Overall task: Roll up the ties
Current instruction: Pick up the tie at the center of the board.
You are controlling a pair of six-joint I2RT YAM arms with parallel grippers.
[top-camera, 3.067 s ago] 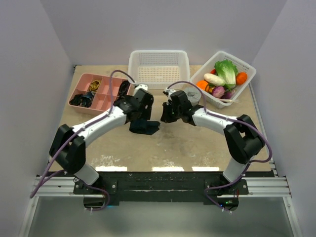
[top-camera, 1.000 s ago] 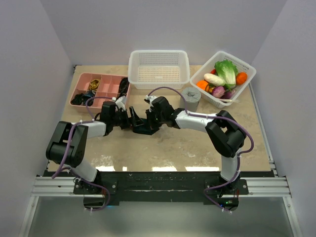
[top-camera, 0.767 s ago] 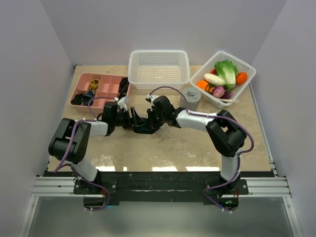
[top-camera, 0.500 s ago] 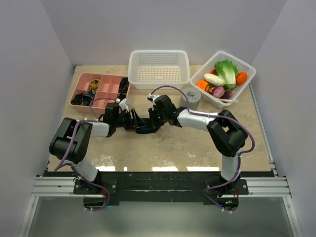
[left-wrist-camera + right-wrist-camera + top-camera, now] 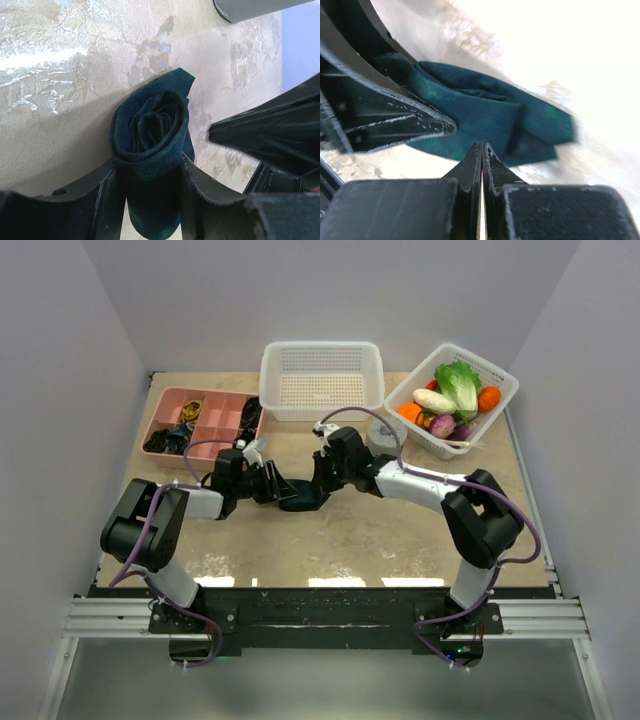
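One dark teal-green tie (image 5: 150, 125), wound into a roll, lies on the table (image 5: 400, 540) nearer than the white basket (image 5: 322, 412). The left gripper (image 5: 149, 172) clamps the roll. The right gripper (image 5: 482, 150), fingers pressed together around nothing, is just clear of the tie's loose end.

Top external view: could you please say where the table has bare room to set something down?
Free: the beige tabletop strip between the near edge and the dark teal rolled fabric tie; also the right side below the white plastic vegetable basket. Crowded: the back edge and centre.
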